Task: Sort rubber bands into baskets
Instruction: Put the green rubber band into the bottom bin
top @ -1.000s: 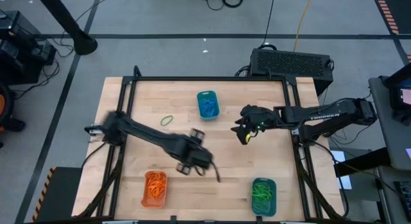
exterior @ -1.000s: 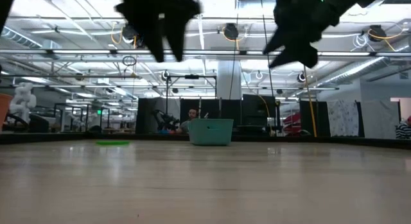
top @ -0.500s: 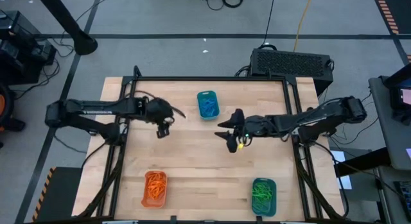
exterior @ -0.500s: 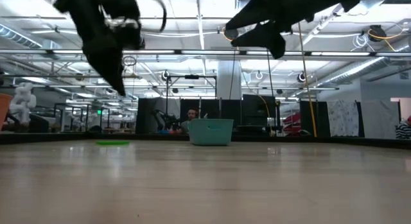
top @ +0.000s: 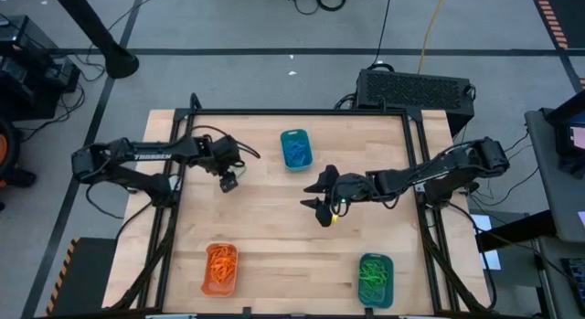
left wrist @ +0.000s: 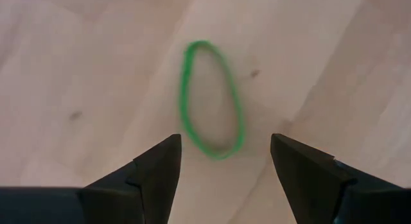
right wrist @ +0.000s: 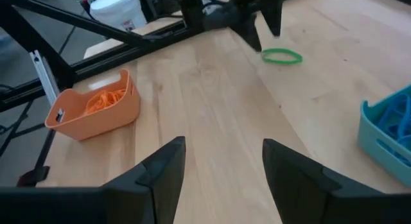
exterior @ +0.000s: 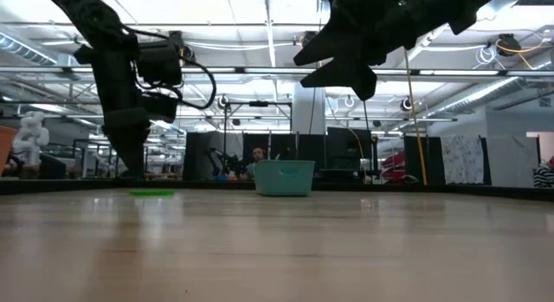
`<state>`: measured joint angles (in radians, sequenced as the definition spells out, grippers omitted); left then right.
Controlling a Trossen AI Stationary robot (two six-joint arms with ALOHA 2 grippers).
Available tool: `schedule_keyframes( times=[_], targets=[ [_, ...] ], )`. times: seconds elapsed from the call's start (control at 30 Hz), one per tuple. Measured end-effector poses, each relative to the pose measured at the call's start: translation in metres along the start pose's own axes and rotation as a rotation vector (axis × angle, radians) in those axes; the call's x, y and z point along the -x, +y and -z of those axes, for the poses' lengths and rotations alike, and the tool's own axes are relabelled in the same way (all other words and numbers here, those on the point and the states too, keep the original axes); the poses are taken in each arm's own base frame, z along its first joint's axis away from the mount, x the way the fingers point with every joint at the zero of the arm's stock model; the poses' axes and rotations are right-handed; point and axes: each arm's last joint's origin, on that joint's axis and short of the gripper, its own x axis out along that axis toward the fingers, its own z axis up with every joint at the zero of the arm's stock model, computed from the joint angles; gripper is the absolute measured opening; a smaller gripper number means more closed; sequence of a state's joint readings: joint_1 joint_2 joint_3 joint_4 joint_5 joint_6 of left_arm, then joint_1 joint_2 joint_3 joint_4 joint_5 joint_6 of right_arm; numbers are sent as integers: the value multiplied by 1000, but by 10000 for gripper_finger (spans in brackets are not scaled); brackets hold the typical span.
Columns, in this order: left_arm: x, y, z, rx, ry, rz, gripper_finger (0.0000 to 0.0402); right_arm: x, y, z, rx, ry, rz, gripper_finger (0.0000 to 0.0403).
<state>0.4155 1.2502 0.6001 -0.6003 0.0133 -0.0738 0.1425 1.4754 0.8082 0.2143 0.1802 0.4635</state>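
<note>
Green rubber band (left wrist: 210, 99) lies flat (long axis between the left gripper's (left wrist: 225, 161) open, empty jaws).

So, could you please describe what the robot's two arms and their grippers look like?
Both arms are dark, nearly black, slim and jointed, with white lettering along one link. The left gripper has a looping black cable beside its wrist; the right gripper shows a small green-yellow light near its wrist. Each ends in two dark, wedge-shaped fingers.
</note>
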Motion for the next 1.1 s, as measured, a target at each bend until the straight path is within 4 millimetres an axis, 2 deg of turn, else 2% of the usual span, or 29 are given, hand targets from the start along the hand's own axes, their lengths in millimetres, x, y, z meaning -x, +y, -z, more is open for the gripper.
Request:
schedule_keyframes(
  times=[0.13, 0.23, 0.53, 0.6, 0.67, 0.8, 0.83, 1.0, 1.1],
  targets=[
    [-14, -1, 0, -2, 22, 18, 246, 0, 0, 0, 3, -3, -1, 199],
    [-22, 2, 1, -20, 64, -64, 246, 0, 0, 0, 3, -3, -1, 199],
    [-31, 1, 0, -47, 99, -34, 240, 0, 1, 1, 5, 4, -5, 199],
    [-32, 0, 1, -63, 104, -19, 218, 0, 1, 1, 5, 4, -5, 199],
    [-32, 0, 1, -85, 107, -7, 177, 0, 1, 1, 5, 4, -5, 199],
    [-32, -1, 1, -99, 113, 7, 45, 0, 1, 1, 4, 4, -5, 199],
    [-32, -1, 1, -99, 112, 9, 24, 0, 1, 1, 3, 4, -5, 199],
    [-25, -7, 0, -112, 77, 2, 6, 7, 2, -4, 3, -12, -15, 199],
    [-18, -20, -5, -123, -16, 58, 4, 14, 2, -8, 2, -14, -17, 199]
  ],
)
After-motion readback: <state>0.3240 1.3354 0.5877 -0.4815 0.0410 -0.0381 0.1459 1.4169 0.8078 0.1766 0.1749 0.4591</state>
